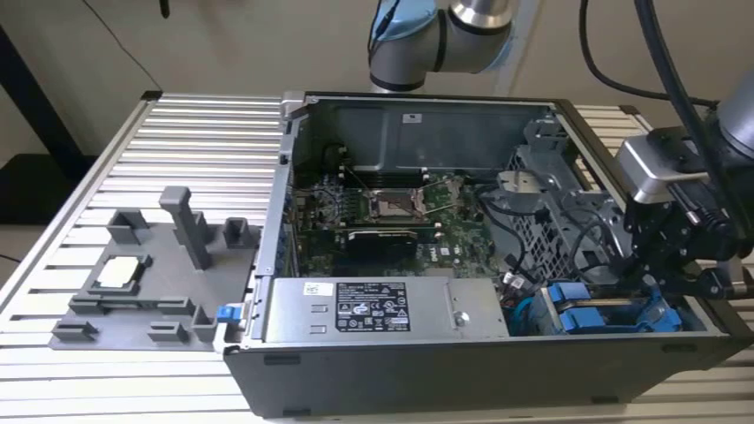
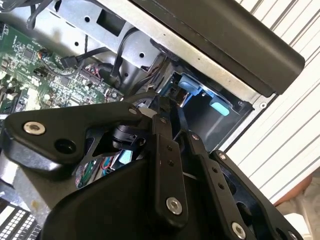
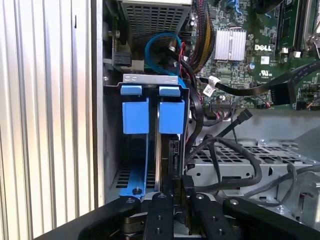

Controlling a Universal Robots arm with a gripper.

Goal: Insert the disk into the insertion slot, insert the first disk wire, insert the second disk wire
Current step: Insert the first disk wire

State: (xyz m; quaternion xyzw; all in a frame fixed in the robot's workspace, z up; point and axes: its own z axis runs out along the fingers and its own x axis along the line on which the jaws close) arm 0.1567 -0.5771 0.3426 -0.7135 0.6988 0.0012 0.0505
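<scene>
Gripper: the gripper (image 3: 174, 175) reaches down into the corner of the case at the exterior view's right. Its black fingers (image 3: 161, 215) are drawn close together, and I cannot tell whether anything is pinched between them.
Disk: the disk (image 3: 171, 117) stands edge-on just ahead of the gripper and in line with it. It is already in the insertion slot (image 3: 150, 79), with its blue end tab turned toward the inside of the case.
Second carrier: the second blue carrier (image 3: 135, 116) sits just beside the disk, between it and the case's side wall. The two tab ends are level.
Slot: a narrow bay of the grey sheet-metal cage, hard against the case wall.
Cables: black cables (image 3: 230, 160) lie over perforated grey metal beside the cage. A blue cable (image 3: 159, 42) loops beyond the tabs.
Power-supply box: the grey labelled box (image 1: 365, 309) lies along the same wall, past the cage.
Motherboard: the green motherboard (image 1: 389, 208) lies flat on the case floor, farther in.
Case: the open computer case (image 1: 471, 380) lies on its side.
Table: the slatted metal table (image 1: 200, 141) carries the case.
Fixture: a grey fixture (image 1: 141, 283) stands on the table well apart from the gripper, at the exterior view's left.
Arm: the arm's base joints (image 1: 436, 40) rise behind the case.
</scene>
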